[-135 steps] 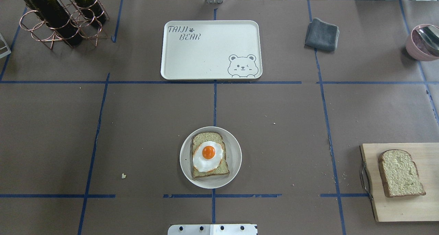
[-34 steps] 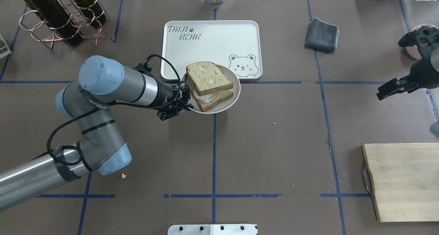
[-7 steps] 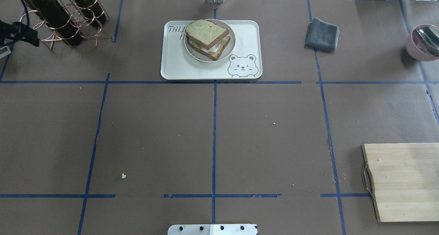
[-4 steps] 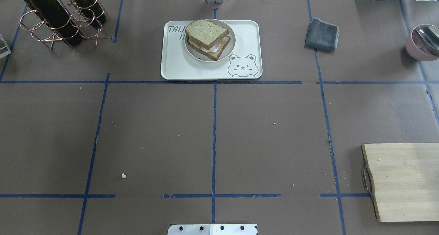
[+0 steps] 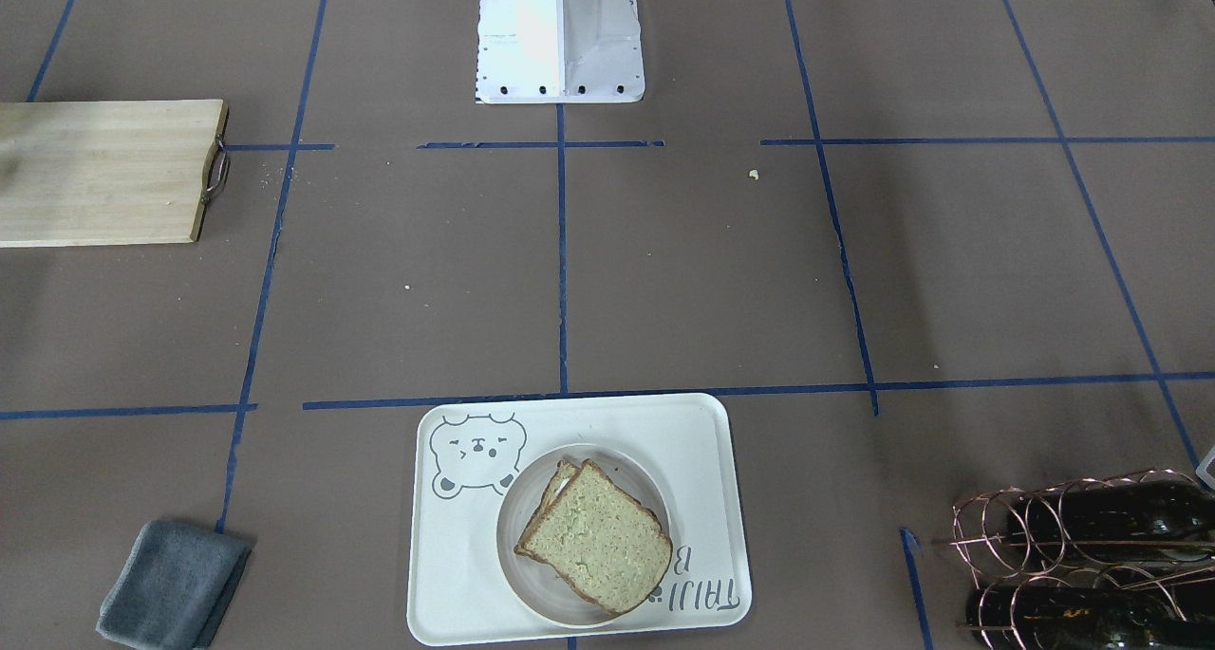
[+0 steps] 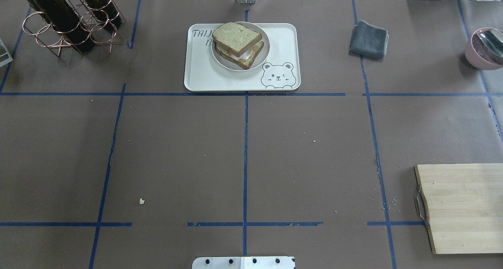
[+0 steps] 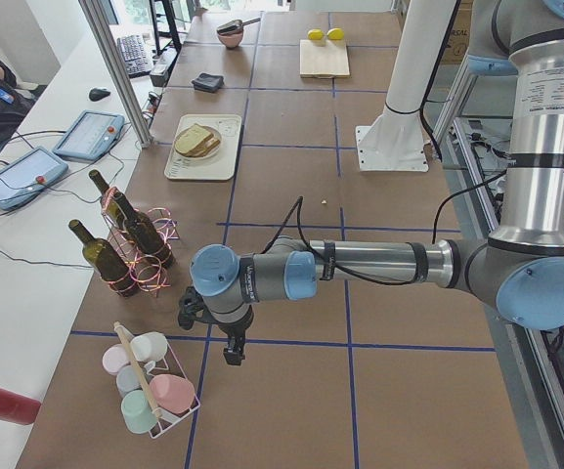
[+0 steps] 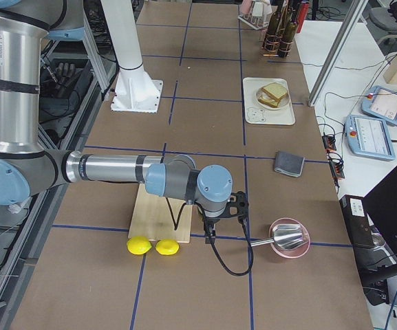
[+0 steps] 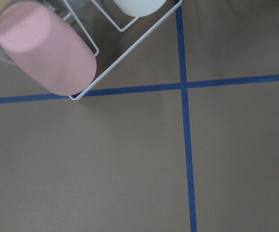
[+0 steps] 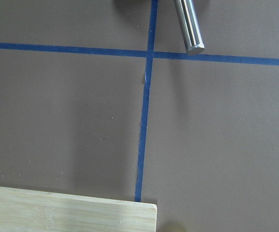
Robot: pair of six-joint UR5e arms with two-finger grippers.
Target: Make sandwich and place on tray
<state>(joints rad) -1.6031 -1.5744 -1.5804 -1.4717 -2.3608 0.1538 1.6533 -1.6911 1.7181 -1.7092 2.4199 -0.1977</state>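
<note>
Overhead exterior shows the sandwich (image 6: 237,37) on a plate (image 6: 264,49) in the tray (image 6: 204,74) at the far edge of the table (image 6: 314,163); left gripper (image 7: 231,352) and right gripper (image 8: 208,235) hang, seemingly empty, near opposite ends, and I cannot tell whether either is spread or closed.

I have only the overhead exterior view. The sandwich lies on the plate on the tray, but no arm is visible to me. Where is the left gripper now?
Observer: The left gripper hangs above bare table, beside pastel cups, past the wine bottles.
Operator: And the right gripper?
Observer: The right gripper hangs between the wooden board and the pink bowl.
Operator: Is something else near the board?
Observer: Yes, two lemons lie on the table just beside it, outside your frame.
</note>
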